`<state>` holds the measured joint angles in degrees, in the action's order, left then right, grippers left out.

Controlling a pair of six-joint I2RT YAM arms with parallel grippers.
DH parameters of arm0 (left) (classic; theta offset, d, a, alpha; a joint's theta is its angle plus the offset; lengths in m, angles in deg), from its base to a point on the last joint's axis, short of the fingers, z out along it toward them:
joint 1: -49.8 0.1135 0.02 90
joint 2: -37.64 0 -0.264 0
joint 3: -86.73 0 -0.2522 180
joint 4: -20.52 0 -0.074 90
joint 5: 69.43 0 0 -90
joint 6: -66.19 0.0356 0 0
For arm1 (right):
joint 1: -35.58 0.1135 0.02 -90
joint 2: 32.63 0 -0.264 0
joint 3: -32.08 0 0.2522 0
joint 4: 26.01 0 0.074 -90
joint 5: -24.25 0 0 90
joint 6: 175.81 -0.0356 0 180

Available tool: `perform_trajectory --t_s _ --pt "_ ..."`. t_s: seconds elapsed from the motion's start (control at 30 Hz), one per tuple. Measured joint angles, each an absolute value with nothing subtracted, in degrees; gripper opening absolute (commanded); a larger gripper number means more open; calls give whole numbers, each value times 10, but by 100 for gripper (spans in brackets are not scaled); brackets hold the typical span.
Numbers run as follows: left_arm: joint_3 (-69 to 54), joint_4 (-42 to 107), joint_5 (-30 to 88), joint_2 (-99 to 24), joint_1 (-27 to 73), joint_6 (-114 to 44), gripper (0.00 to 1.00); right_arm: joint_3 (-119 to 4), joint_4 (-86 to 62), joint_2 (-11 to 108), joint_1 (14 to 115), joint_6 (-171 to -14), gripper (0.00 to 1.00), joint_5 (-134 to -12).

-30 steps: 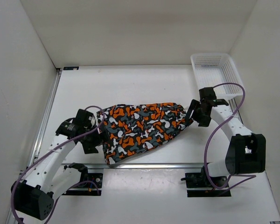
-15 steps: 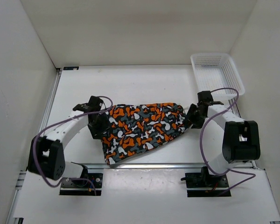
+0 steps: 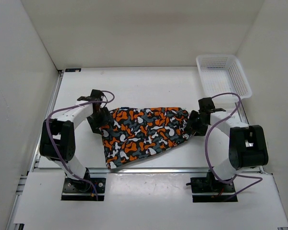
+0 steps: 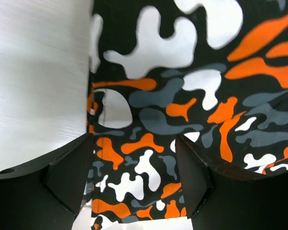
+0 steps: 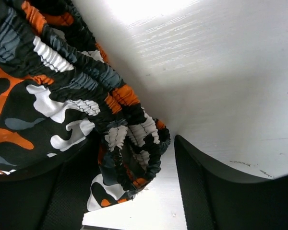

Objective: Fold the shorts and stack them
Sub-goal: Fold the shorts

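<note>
Two claws bracket the shorts (image 3: pixel 146 134), which lie flat on the counter (image 3: pixel 134 91) with their long axis running left to right. Our left claw (image 3: pixel 102 125) sits at the far-left corner and our right claw (image 3: pixel 191 127) at the gathered waistband on the right end, each close to its own end. Both stand open astride the cloth edge, pinching nothing; we cannot tell whether the fingers brush it.
</note>
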<state>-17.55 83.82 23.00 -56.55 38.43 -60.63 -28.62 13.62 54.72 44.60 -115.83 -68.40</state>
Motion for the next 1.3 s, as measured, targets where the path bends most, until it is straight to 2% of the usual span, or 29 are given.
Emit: perform_trajectory --t_s 0.1,0.13,0.2,0.27,0.33,0.47,0.53,0.57,0.6,0.67,0.87,1.03,1.17,1.3 --pt "-175 838 230 -566 396 -598 79 -289 132 555 446 -1161 42 -685" --pt "-175 838 231 -566 400 -595 79 -291 130 561 446 -1163 33 -683" --pt "-175 838 231 -566 406 -591 79 -300 130 573 446 -1166 28 -683" --pt "-175 838 232 -566 409 -586 79 -312 130 587 446 -1168 18 -681" --pt "-175 838 234 -566 411 -581 79 -325 130 598 446 -1170 0 -680" --pt "-175 838 238 -566 412 -574 76 -336 128 606 446 -1169 0 -674" --pt "-175 838 243 -565 412 -572 67 -336 132 600 447 -1169 0 -663" --pt "-175 838 246 -565 412 -570 58 -336 137 592 447 -1168 0 -654" --pt "-175 838 247 -564 412 -568 34 -334 143 580 447 -1166 0 -643" --pt "-176 838 251 -562 410 -567 10 -328 160 540 447 -1161 0 -621" --pt "-186 829 268 -557 385 -570 10 -333 212 413 447 -1136 0 -552" --pt "-181 807 289 -603 355 -579 10 -363 238 411 447 -1127 0 -520" --pt "-129 810 314 -688 340 -579 10 -398 251 420 454 -1123 0 -510" --pt "-88 793 318 -716 334 -578 10 -450 259 430 489 -1121 0 -495"
